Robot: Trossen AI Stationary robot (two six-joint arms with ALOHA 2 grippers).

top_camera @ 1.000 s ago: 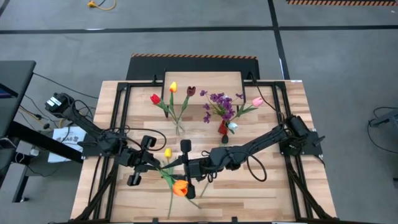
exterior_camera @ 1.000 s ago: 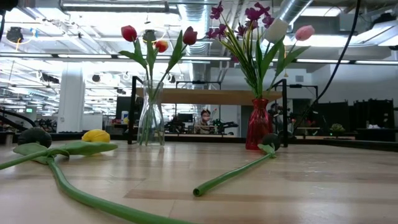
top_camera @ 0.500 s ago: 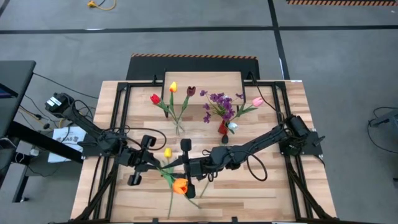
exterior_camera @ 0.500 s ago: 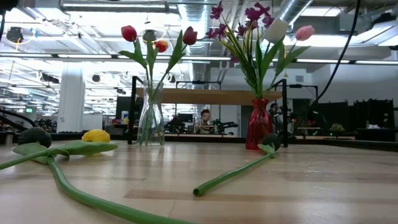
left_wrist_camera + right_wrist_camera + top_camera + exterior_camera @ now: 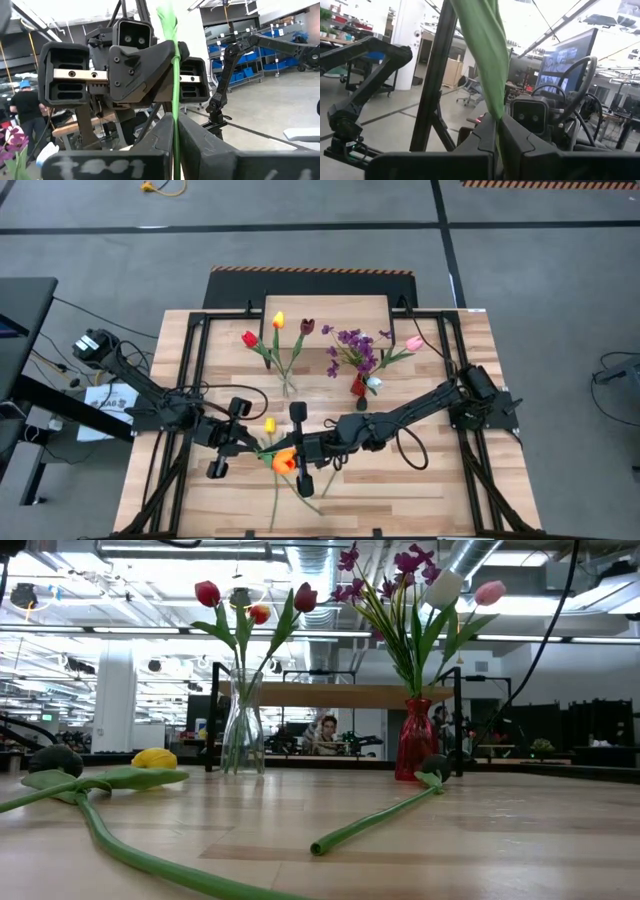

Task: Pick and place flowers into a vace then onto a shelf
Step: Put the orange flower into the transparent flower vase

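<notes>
The orange tulip's head point(image 5: 284, 461) sits between my two grippers, above the table's near middle. My left gripper point(image 5: 257, 448) and my right gripper point(image 5: 301, 454) face each other, both shut on its green parts. A yellow tulip point(image 5: 269, 425) lies on the table, its long stem point(image 5: 150, 862) running toward the near edge. Another stem point(image 5: 370, 825) lies by the red vase point(image 5: 357, 386), which holds the purple sprig and the pink and white tulips. The clear glass vase point(image 5: 287, 387) holds red, yellow and maroon tulips. The shelf point(image 5: 325, 314) stands at the far edge. My left gripper pinches the orange tulip's thin green stem point(image 5: 173, 95) between its two fingers, which lie across it. The stem rises past the fingertips point(image 5: 162, 131) in front of the right gripper. My right gripper pinches a broad green leaf or stem part point(image 5: 489, 75) of the same flower between its fingers point(image 5: 485, 135). The flower is off the table.
Both vases stand side by side in front of the shelf's black legs point(image 5: 459, 720). The table's black frame rails point(image 5: 190, 370) run along its left and right sides. Bare wood point(image 5: 400, 490) lies at the near right. People show in the room beyond.
The orange tulip's head has swung from nearer the table's near edge toward the far edge and now sits between the two grippers. The left gripper stays shut, the right has closed from partly open, and both have hardly shifted.
</notes>
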